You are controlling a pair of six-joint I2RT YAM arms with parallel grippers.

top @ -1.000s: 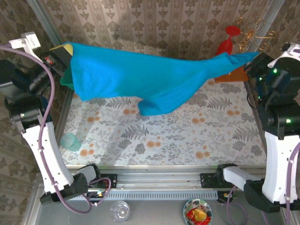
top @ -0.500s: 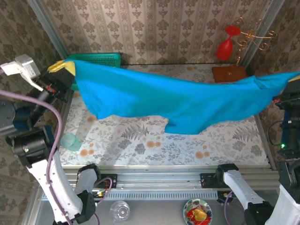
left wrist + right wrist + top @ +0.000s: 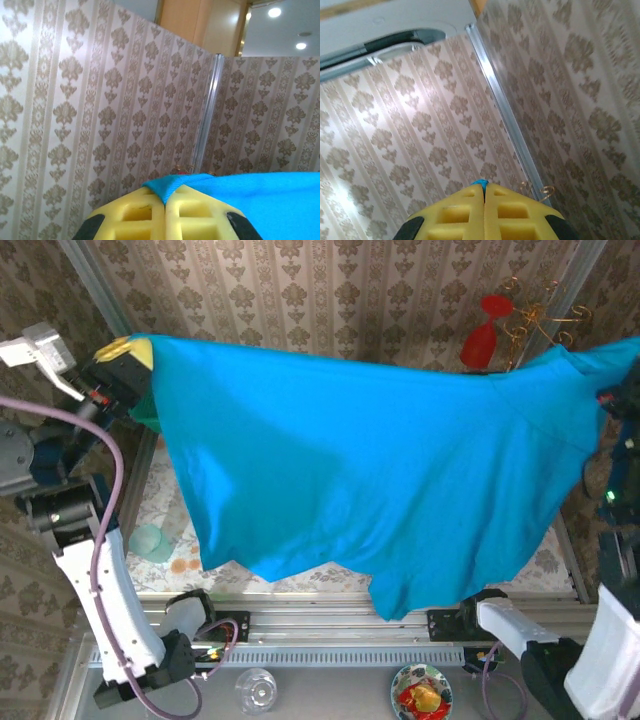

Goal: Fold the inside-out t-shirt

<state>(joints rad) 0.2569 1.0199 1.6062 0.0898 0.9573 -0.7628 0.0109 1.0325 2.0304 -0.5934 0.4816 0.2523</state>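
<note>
Top external shows me the inside-out t-shirt [image 3: 380, 470] hanging spread between and below my two pincers, left gripper [image 3: 165, 199] and right gripper [image 3: 484, 190] each clamped on a teal edge, which I judge opens it flat for folding.

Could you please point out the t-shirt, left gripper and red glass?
t-shirt [image 3: 380, 470]: top external view, middle of cloth.
left gripper [image 3: 165, 210]: left wrist view, between its fingertips.
red glass [image 3: 479, 341]: top external view, lower part.

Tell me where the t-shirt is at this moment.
In the top view, the t-shirt hangs spread above the table, stretched from the left gripper at the upper left to the right gripper at the right edge.
</note>
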